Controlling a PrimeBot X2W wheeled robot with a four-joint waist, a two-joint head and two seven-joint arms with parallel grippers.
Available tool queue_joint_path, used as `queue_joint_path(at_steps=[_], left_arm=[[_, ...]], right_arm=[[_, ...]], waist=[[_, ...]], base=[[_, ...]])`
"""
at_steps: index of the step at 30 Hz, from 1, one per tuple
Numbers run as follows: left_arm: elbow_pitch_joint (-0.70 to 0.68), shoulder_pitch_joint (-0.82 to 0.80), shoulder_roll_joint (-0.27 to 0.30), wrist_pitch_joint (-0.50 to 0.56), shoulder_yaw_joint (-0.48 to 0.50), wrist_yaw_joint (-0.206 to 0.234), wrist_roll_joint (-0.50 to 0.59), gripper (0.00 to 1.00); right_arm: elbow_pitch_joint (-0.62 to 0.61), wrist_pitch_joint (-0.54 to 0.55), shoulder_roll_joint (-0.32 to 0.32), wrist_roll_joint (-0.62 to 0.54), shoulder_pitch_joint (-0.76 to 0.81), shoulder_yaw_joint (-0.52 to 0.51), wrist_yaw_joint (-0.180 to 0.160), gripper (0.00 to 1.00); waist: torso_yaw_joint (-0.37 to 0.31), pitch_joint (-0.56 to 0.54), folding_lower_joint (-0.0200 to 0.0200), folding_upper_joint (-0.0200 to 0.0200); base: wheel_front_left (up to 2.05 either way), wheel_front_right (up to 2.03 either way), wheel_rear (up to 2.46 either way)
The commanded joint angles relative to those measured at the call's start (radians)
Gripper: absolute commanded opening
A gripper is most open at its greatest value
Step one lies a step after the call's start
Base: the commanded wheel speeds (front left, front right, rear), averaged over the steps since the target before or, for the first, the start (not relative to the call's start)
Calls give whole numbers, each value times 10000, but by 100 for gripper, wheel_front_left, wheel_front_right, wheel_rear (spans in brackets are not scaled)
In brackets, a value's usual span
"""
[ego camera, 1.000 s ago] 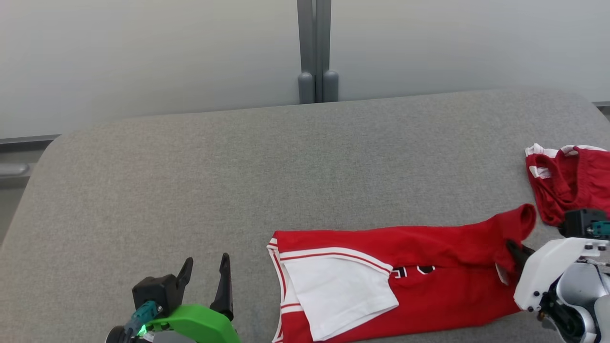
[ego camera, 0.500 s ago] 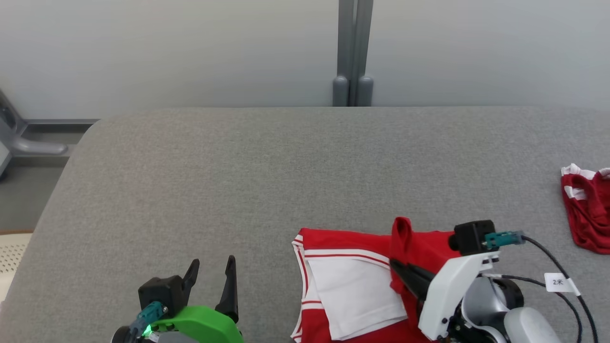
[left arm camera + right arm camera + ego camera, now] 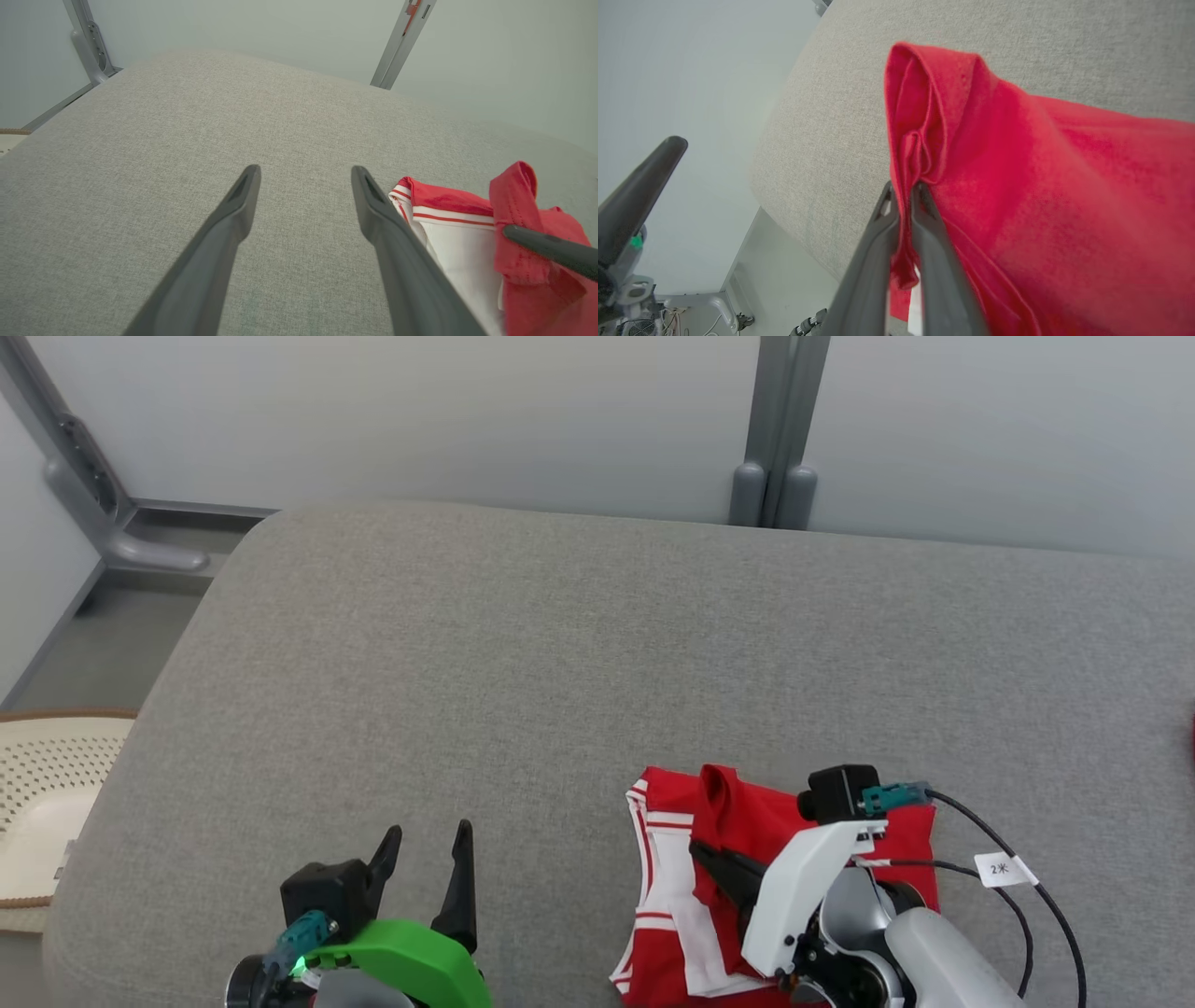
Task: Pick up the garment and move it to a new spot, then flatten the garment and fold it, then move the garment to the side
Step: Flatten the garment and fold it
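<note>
1. Surface (image 3: 560, 644): grey fabric pad with a rounded far-left corner. Pale wall panels and a grey post (image 3: 780, 429) stand behind its far edge.
2. Garment (image 3: 747, 807): red with white trim and stripes, bunched at the near edge of the surface, right of the middle. A white panel faces up along its left side.
3. Right gripper (image 3: 700, 847): jaws pinched almost together on a hemmed red fold of the garment. The fold stands up above the rest of the cloth, which trails down onto the surface.
4. Left gripper (image 3: 429, 831): jaws spread wide with nothing between them. It is over bare surface at the near edge, left of the garment and apart from it.
5. Basket (image 3: 42, 793): cream and perforated, lower than the surface and beyond its left edge. Only part of it shows, so its contents cannot be told.
6. Cable (image 3: 1055, 905): black, carries a white tag, and runs from the right wrist across the near-right part of the surface.
</note>
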Motion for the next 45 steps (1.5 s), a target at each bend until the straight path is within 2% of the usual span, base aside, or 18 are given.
queue_joint_path(at_steps=[1,9,10,11,12,19,24,26,30,38,45], left_arm=[[43,-173,16,-16,-2,-36,20,100],[105,-308,-27,-62,-38,-17,1,100],[120,-311,-29,-68,-41,-12,-2,100],[130,-312,-34,-69,-44,-4,-9,100],[137,-314,-39,-74,-44,9,-20,100],[193,-336,-96,-122,-104,0,-70,100],[280,-408,-171,-210,-200,-67,-35,100],[330,-451,-207,-252,-267,-111,3,100],[449,-694,-322,-407,-352,-217,85,100],[1057,-1220,-673,-1328,-441,-521,255,100],[1879,-1077,-810,-2314,-255,-798,156,100]], right_arm=[[268,-177,-4,216,-241,129,1,0],[1996,-1042,-5,1048,-1171,951,1,0],[2192,-1144,-4,1147,-1275,1046,1,23],[2320,-1223,-3,1223,-1361,1141,1,50],[2436,-1306,1,1371,-1452,1274,1,100],[2504,-1819,-7,1742,-1903,1937,1,100],[2070,-2247,-14,1500,-2087,1799,0,100],[1893,-2485,-47,1104,-2137,1547,0,100],[1490,-3143,-510,-273,-2178,862,0,100],[347,-3985,-1014,-2755,-1091,-1034,0,100],[-778,-4318,-607,-4231,528,-2700,0,100]], waist=[[194,155,0,0],[423,281,0,0],[430,283,0,0],[430,282,0,0],[423,276,0,0],[163,180,0,0],[-138,95,0,0],[-268,67,0,0],[-527,-1,0,0],[-1023,-239,0,0],[-1279,-477,0,0]], base=[[0,0,0],[0,0,0],[0,0,0],[0,0,0],[0,0,0],[0,0,0],[0,0,0],[0,0,0],[0,0,0],[0,0,0],[0,0,0]])
